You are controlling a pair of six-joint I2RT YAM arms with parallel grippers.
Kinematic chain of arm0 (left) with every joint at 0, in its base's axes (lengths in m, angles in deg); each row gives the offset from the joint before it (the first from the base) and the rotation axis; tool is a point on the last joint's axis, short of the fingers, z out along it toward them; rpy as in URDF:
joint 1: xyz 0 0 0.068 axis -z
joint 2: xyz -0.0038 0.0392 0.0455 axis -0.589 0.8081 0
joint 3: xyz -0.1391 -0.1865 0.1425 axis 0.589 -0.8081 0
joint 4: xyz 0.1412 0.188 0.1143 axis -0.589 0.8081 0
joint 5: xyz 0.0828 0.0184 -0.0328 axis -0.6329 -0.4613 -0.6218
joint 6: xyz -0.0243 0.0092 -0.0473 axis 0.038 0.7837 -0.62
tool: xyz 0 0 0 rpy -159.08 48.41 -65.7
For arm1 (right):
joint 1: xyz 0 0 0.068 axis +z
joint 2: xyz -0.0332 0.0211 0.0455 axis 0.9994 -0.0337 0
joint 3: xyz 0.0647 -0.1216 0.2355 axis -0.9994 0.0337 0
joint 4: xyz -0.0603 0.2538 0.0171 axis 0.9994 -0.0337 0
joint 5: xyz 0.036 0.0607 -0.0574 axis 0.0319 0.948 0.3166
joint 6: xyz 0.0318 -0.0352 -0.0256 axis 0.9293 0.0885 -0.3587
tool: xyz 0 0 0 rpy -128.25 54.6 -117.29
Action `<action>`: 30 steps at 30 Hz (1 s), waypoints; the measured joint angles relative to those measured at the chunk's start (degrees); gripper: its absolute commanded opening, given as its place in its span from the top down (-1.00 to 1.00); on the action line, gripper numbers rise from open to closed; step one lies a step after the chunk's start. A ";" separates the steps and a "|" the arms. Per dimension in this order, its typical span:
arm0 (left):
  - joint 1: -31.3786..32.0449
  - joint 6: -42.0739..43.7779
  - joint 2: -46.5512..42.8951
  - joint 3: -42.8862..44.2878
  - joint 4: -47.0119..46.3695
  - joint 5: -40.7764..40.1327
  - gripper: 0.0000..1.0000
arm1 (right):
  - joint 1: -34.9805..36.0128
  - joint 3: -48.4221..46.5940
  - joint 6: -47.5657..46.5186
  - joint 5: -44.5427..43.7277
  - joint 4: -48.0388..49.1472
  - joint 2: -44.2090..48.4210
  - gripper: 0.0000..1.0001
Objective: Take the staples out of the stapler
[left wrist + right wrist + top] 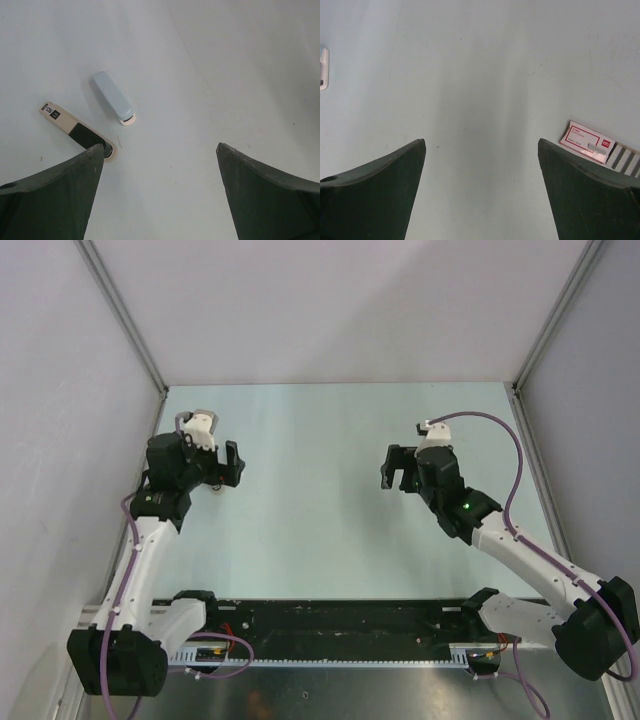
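My left pincer (160, 149) and right pincer (481, 142) are wide open, empty. A stapler lies on table (225, 75) ahead of the left, just beside a tan strip (65, 122). I read this as approach; next: lower left, straddle it squarely.

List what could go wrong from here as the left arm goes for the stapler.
1. The pale blue bar lies close to the beige-and-black strip. The open left gripper could knock or pinch both as it comes down.
2. A thin dark scratch marks the table beside the strip, and may be mistaken for a loose sliver.
3. The strip's end is hidden behind a finger, so contact there would likely go unseen.
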 measured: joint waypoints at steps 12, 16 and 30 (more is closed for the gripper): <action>0.00 -2.75 13.00 4.09 0.55 -3.76 -0.99 | 0.00 0.00 1.31 -0.20 -3.48 -0.85 -0.93; 0.02 -5.99 19.56 8.04 0.22 -8.50 -0.97 | 0.44 0.66 1.99 -0.20 -3.32 -0.94 -0.85; 2.73 -13.35 40.02 15.82 -0.17 -16.04 -0.71 | 7.08 7.17 2.51 -2.49 0.85 1.20 -0.57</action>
